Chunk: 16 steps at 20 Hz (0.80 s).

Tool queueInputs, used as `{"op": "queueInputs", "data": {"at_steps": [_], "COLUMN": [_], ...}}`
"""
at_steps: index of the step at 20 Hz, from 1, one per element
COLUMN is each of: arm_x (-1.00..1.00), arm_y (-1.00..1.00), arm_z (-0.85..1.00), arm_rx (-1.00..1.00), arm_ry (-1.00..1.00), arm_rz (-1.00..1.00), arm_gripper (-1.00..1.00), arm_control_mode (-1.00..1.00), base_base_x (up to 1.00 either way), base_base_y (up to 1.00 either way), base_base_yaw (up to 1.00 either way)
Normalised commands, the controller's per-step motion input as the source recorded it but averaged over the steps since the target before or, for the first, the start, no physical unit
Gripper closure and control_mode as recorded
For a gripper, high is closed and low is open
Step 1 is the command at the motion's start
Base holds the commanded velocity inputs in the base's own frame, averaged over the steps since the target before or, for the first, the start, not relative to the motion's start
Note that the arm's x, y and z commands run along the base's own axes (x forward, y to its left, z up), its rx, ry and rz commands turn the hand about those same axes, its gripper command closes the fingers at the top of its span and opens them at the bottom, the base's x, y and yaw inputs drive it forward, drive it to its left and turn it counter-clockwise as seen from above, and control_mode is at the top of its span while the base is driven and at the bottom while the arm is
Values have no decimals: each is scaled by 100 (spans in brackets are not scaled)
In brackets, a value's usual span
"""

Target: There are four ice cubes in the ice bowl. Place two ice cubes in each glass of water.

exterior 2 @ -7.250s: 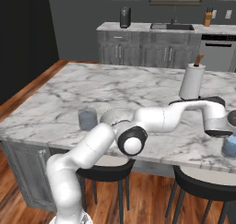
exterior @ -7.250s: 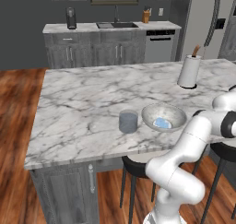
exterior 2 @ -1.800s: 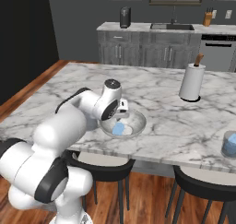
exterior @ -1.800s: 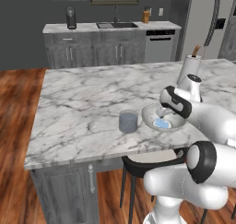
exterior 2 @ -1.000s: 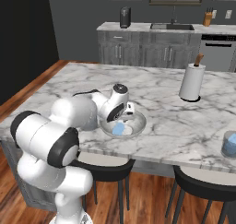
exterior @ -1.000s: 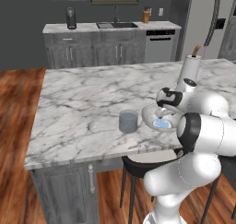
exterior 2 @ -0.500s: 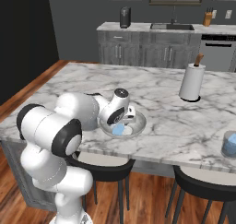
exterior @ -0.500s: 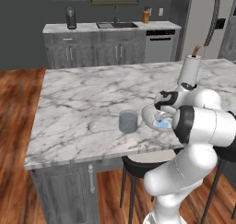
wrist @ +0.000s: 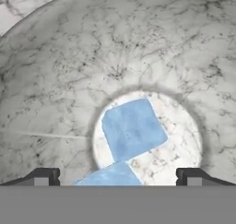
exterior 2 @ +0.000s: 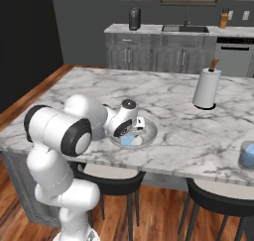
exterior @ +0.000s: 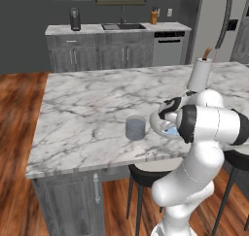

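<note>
Left base view: a kitchen island with a grey-veined white marble countertop (exterior: 97, 99) stands on a reddish wood floor (exterior: 17, 133), with dark grey cabinets, a sink and a steel fridge along the far wall. A short translucent grey-blue glass of water (exterior: 135, 128) stands near the countertop's front edge, toward its right half. Just right of it the rim of the ice bowl (exterior: 156, 125) curves out from behind the white arm, and a sliver of light blue shows inside. A white paper towel roll (exterior: 200, 75) on a brown-tipped holder stands further back toward the right edge. Dark stools sit under the front edge.

Right base view: the ice bowl (exterior 2: 149, 134), shallow, glossy and pale, sits near the front edge, left of centre. The gripper (exterior 2: 133, 132) dips into it over the ice cubes (exterior 2: 132, 141), which lie on the bowl's bottom. A second glass of water (exterior 2: 247, 155) with pale blue contents stands at the countertop's right front corner. The paper towel roll (exterior 2: 206, 89) stands well behind the bowl.

Hand view: the bowl's inner wall (wrist: 60, 80) looks smoky and veined around a pale flat bottom. Two square, slightly translucent blue ice cubes (wrist: 132, 128) lie there, corners touching. The dark fingertips (wrist: 42, 176) stand spread wide apart on either side, gripping nothing.
</note>
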Motion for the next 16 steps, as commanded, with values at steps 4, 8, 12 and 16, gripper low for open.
{"op": "queueInputs", "data": {"at_steps": [4,8,12,16], "arm_x": [30,35,36,30], "arm_y": [0,0,0,0], "arm_z": [-19,-27,-33,-41], "arm_rx": [-2,-2,-1,-2], "arm_ry": [0,0,0,2], "arm_rz": [0,0,1,0], "arm_gripper": [-100,-100,-100,-100], "arm_control_mode": [-100,-100,-100,-100], "base_base_x": [0,0,0,0], "base_base_y": [0,0,0,0], "base_base_yaw": [0,0,0,0]}}
